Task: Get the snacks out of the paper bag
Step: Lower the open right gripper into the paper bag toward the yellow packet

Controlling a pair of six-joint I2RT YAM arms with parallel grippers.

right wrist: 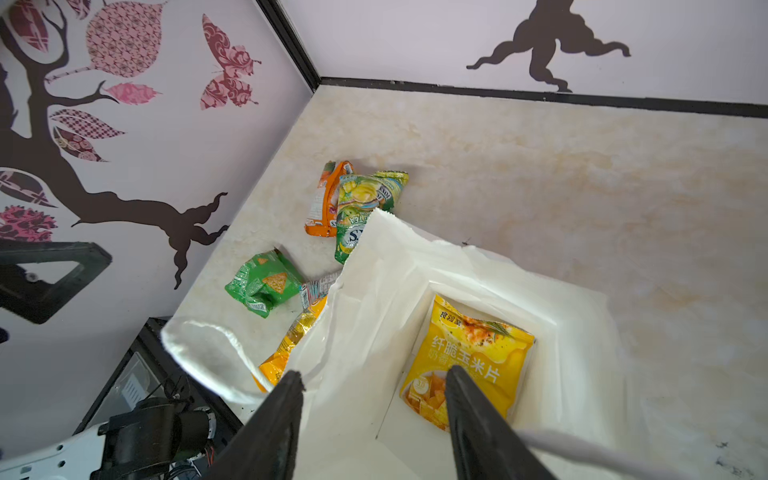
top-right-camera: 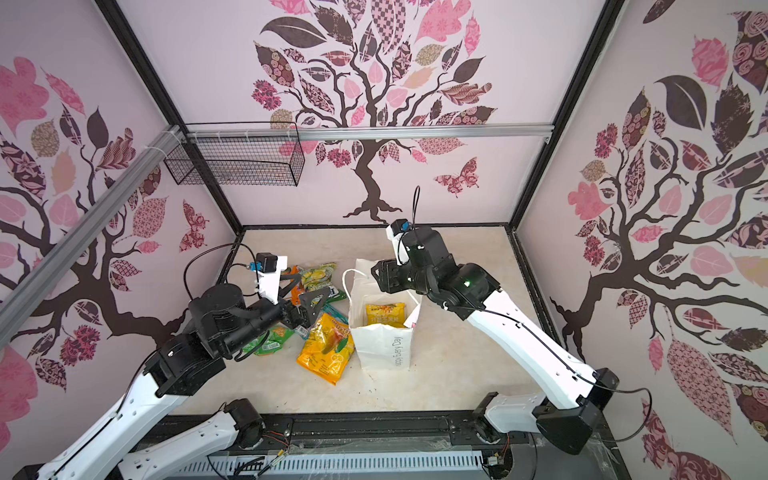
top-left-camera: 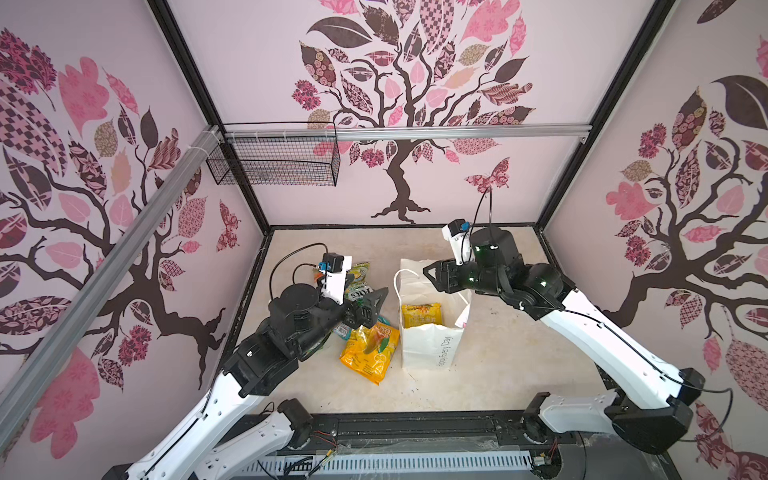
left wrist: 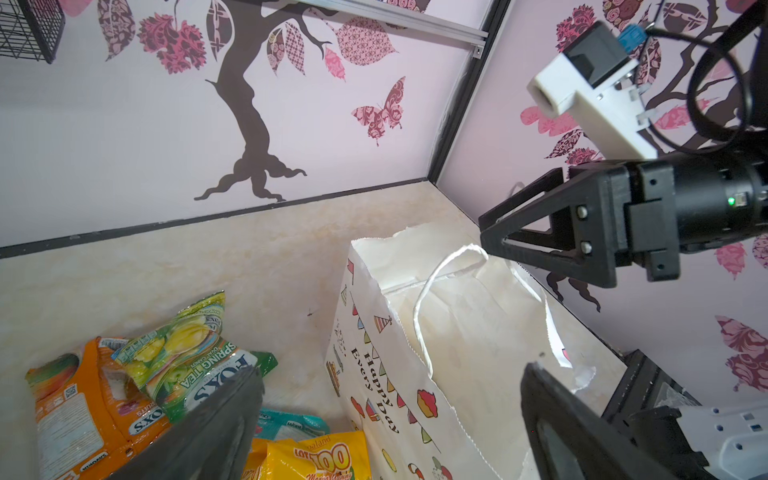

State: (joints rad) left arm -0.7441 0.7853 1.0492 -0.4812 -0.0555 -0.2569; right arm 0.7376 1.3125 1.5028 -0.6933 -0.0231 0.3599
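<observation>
Only 1 glossy packet [right wrist: 469, 340] occupies the creased paper bag [top-left-camera: 430, 345].

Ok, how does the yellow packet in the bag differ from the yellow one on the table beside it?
The packet in the bag sits down inside the paper bag, not yet out; the table packet lies outside it on the table. The packet in the bag bears Chinese lettering and a chip picture; the table packet reads LOT100 with fruit pictures. Both are yellow crinkly snack packets.
</observation>
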